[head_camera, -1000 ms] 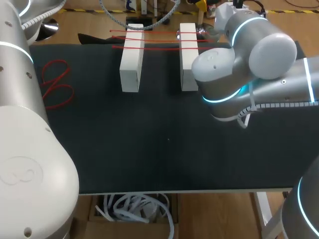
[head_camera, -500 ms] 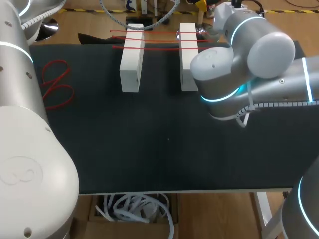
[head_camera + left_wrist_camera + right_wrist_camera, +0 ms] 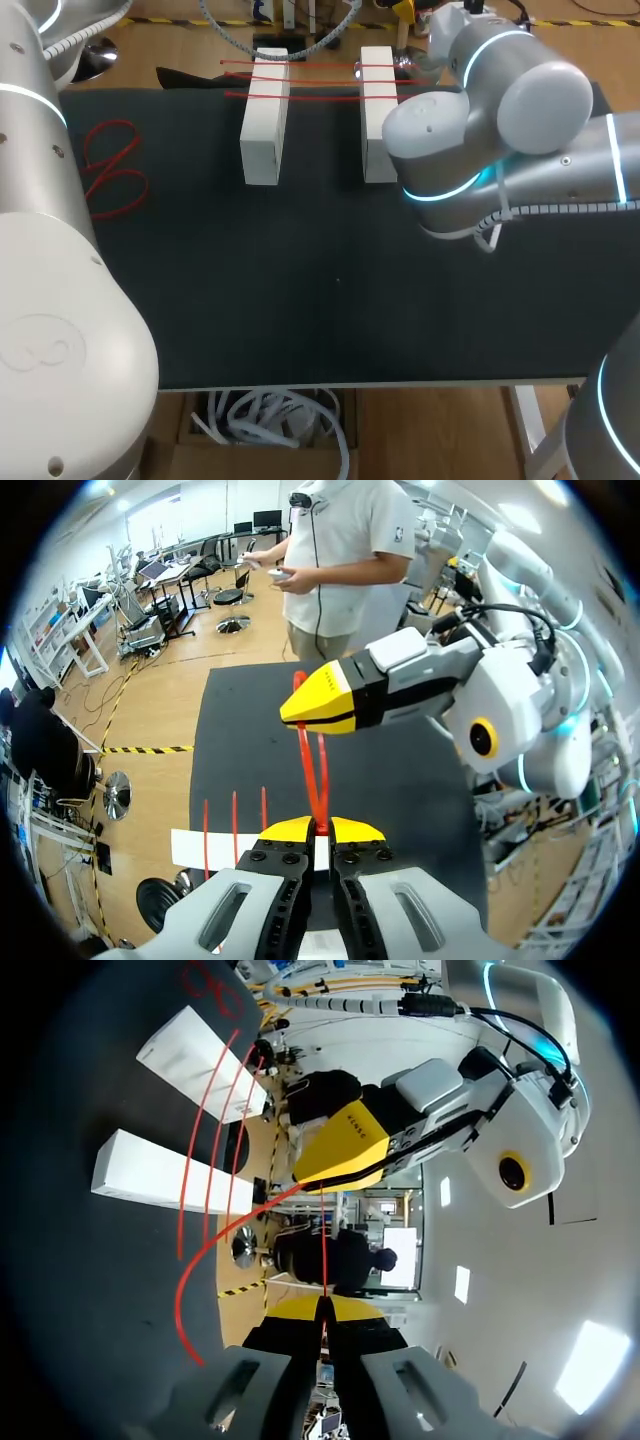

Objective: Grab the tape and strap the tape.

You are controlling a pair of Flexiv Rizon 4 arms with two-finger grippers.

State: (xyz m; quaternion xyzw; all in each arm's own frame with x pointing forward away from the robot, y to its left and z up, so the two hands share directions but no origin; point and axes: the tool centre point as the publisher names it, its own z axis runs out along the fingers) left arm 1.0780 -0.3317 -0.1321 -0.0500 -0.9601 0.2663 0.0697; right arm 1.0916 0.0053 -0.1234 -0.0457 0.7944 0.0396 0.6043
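Both grippers are held apart, each pinching a red tape [image 3: 312, 765]. In the left wrist view my left gripper [image 3: 320, 829] is shut on the tape's looped end, and my right gripper [image 3: 318, 702] clamps it just ahead. The right wrist view has my right gripper [image 3: 322, 1307] shut on a strand [image 3: 322, 1250] that leads to my left gripper [image 3: 345, 1145]; another part curves away and ends free above the table. Two white blocks [image 3: 265, 115] [image 3: 377, 110] lie side by side with red tapes [image 3: 320, 97] stretched across them. Both grippers are hidden in the head view.
A spare red tape [image 3: 118, 123] lies in loops at the left of the black table [image 3: 300, 300]. My right arm's elbow [image 3: 440, 150] hangs over the right block's near end. My left arm's white body [image 3: 50, 300] fills the left side.
My right arm's elbow has barely moved. Blocks and tapes lie where they were.
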